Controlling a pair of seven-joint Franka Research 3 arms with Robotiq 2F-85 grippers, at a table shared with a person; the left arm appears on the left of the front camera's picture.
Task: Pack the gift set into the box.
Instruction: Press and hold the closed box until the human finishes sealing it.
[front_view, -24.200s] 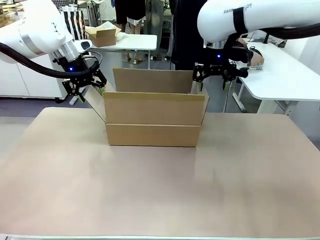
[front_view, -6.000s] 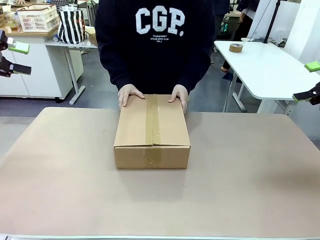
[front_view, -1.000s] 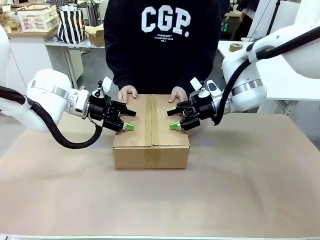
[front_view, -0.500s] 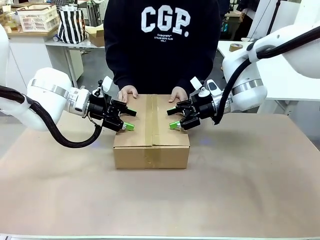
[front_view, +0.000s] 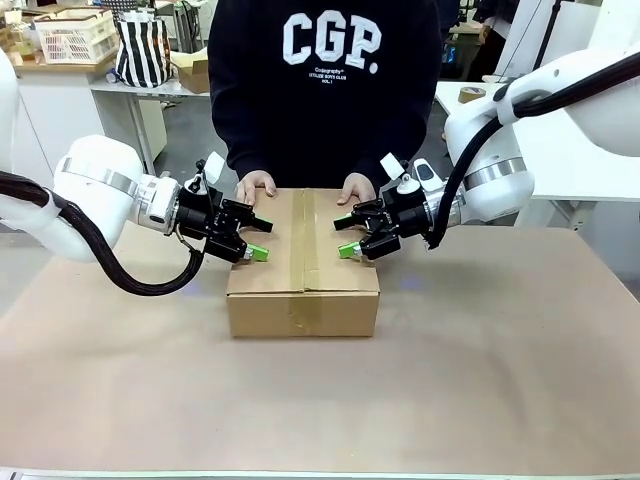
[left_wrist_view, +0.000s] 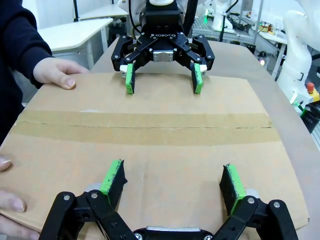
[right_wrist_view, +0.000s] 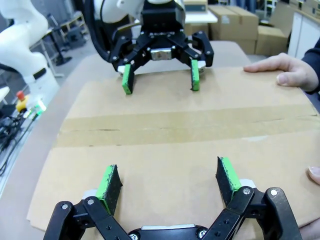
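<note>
box: the box (front_view: 303, 262) sits mid-frame, flaps shut and taped
grippers: left gripper (front_view: 258, 240) and right gripper (front_view: 345, 237) both spread wide, empty, over the lid
step: packing looks basically done
next: probably press down evenly, avoiding the person's hand (front_view: 256, 186)

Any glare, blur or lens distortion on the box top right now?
Front view: even light, sharp, no glare on the box. Left wrist view: wide-angle lens splays the box edges, tape strip clear. Right wrist view: same splay, sharp.
</note>
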